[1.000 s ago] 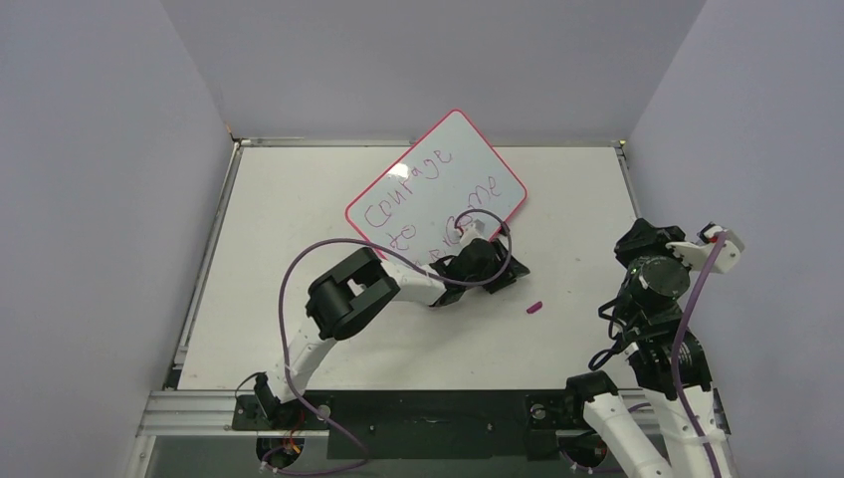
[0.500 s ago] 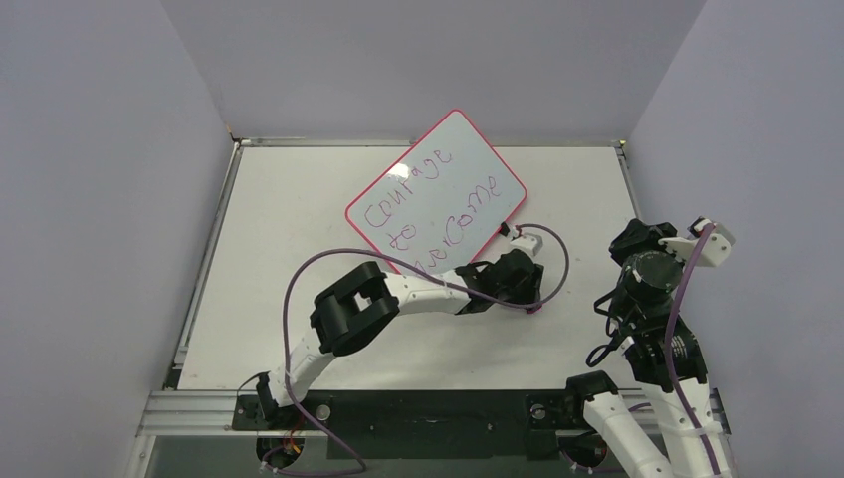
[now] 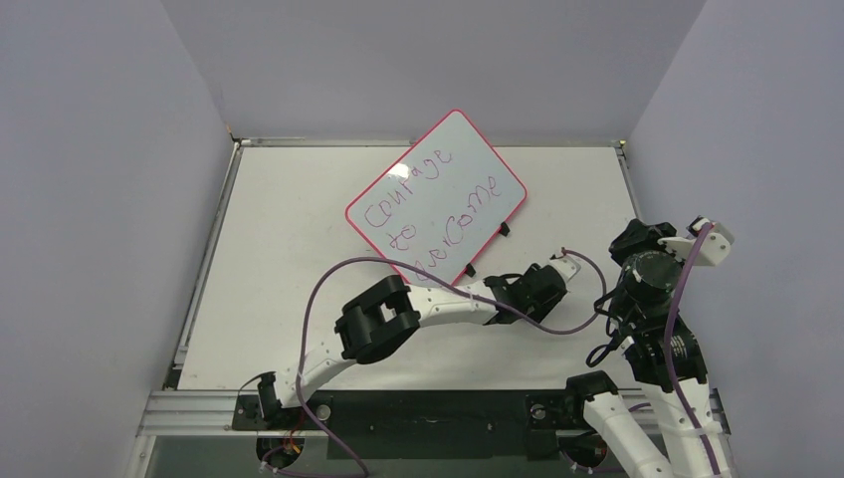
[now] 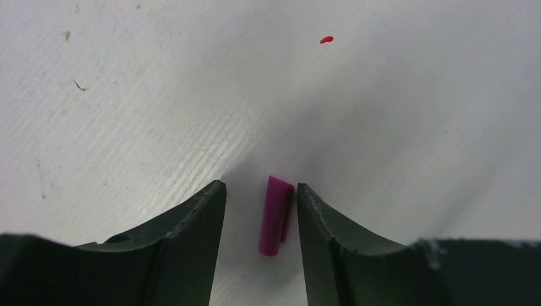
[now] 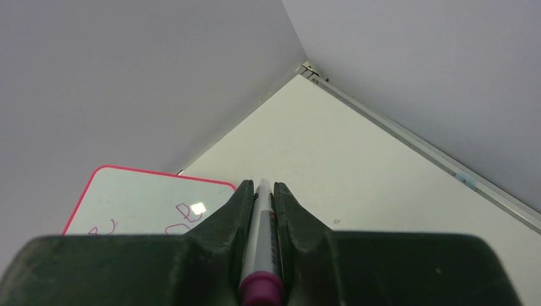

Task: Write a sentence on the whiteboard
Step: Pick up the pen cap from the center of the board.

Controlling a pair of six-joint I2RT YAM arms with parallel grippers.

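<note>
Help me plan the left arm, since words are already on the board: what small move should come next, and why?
Probably close the left gripper on the small magenta cylindrical cap. It lies on the table between the open jaws, untouched, while the right gripper grips the white marker pen.

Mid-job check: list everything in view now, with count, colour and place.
flat table: 1, white, under everything
rectangular whiteboard with pink-red rim: 1, white, far middle of table, turned diagonally
handwritten marker sentence: 1, purple-pink, on the whiteboard
small cylindrical plastic cap: 1, magenta, lying on table between fingers of left claw
white-barrelled marker pen: 1, white with magenta end, gripped in right claw
left claw: 1, dark, open around cap
right claw: 1, dark, shut on marker
</note>
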